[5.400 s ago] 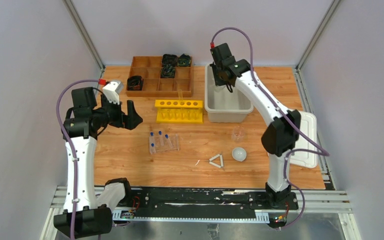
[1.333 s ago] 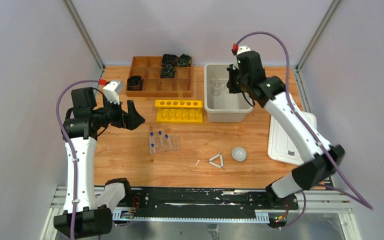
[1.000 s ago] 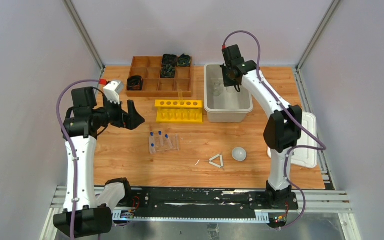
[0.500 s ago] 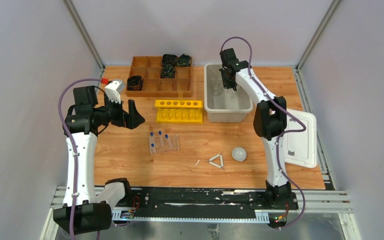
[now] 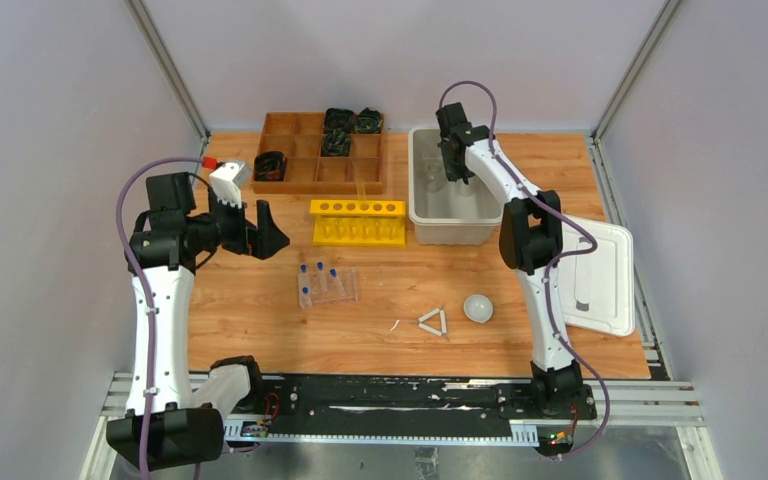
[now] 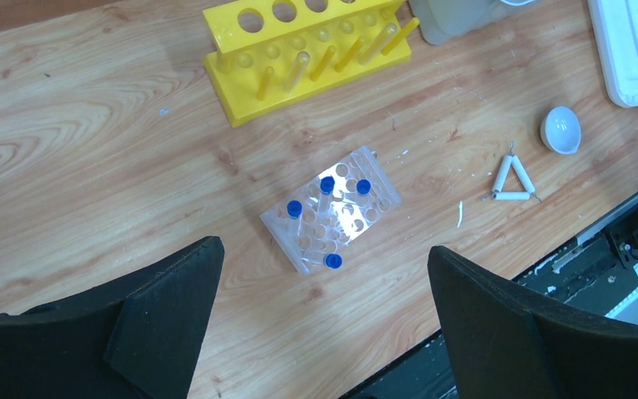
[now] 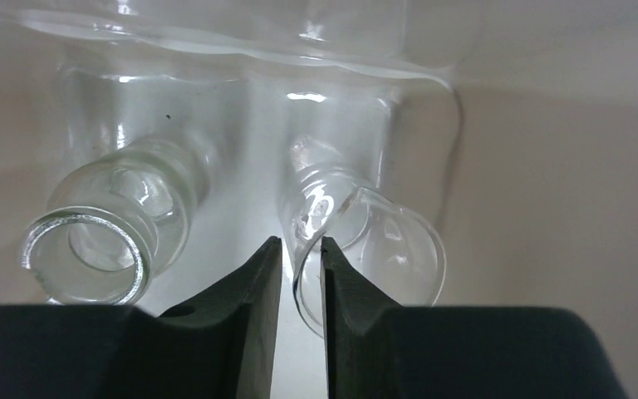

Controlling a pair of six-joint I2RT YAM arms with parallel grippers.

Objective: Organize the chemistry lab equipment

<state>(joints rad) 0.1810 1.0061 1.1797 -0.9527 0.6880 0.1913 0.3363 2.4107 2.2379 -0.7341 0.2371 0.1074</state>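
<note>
My right gripper [image 5: 452,170] [image 7: 301,243] reaches down into the grey bin [image 5: 447,231]. Its jaws are opening slightly around the rim of a clear glass beaker [image 7: 386,245]. A second clear glass vessel, a flask [image 7: 104,241], stands just left of the beaker. My left gripper [image 5: 255,222] [image 6: 324,249] is wide open and empty, held high over the table's left side. Below it, blue-capped tubes sit in a clear rack [image 5: 325,283] [image 6: 330,212]. A white triangle [image 5: 433,321] [image 6: 512,180] and a white round dish [image 5: 478,307] [image 6: 561,130] lie on the table. Thin glass tubes stand in a yellow rack [image 5: 358,221] [image 6: 307,50].
A brown wooden divided tray [image 5: 300,150] with black coiled items stands at the back left. A white lid [image 5: 600,280] lies at the right edge. A small white sliver [image 5: 395,324] lies left of the triangle.
The clear beaker has gone from the table near the dish. My right arm has swung back over the bin and lowered the beaker beside the flask. The left arm has barely moved.
</note>
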